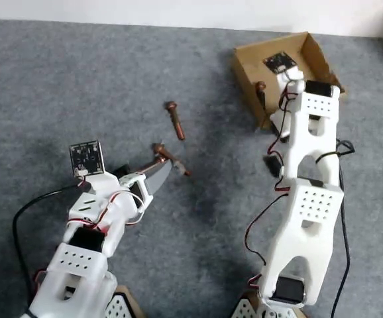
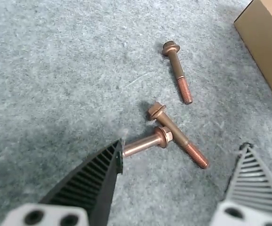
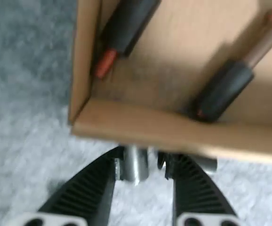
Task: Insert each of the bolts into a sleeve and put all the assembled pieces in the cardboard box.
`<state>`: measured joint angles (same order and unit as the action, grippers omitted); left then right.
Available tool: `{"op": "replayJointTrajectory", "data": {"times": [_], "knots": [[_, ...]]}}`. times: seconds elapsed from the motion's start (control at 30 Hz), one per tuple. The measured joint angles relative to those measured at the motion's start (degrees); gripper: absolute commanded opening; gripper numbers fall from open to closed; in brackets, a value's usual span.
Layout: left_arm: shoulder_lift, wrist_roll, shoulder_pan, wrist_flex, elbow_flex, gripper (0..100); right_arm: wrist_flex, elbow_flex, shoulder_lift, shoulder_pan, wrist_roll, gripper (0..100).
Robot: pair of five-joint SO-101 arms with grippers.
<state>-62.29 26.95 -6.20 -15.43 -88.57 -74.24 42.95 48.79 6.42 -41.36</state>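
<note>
Three copper bolts lie loose on the grey carpet. One bolt [image 2: 177, 70] lies apart, and two more [image 2: 176, 134] [image 2: 145, 143] touch at their heads. My left gripper [image 2: 182, 146] hangs open just above the touching pair [image 1: 168, 159]. Over at the cardboard box [image 3: 173, 129], my right gripper [image 3: 140, 165] is open around a grey metal sleeve [image 3: 131, 165], just outside the box's near wall. Inside the box lie two black sleeves [image 3: 126, 23] [image 3: 220, 94] with copper bolts in them.
The cardboard box [image 1: 271, 45] stands at the far right of the carpet, and its corner [image 2: 268, 42] appears in the left wrist view. The lone bolt [image 1: 175, 120] lies between the left arm and the box. Open carpet stretches across the far left.
</note>
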Motion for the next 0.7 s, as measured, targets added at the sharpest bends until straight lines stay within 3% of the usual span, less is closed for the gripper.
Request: {"op": "replayJointTrajectory", "data": {"times": [0.57, 0.7], "knots": [[0.0, 0.0, 0.0, 0.0, 0.0, 35, -3.08, -0.97, 2.9, -0.26, 0.0, 13.5], [0.0, 0.0, 0.0, 0.0, 0.0, 35, -3.08, -0.97, 3.16, -0.18, 0.97, 0.2]]}}
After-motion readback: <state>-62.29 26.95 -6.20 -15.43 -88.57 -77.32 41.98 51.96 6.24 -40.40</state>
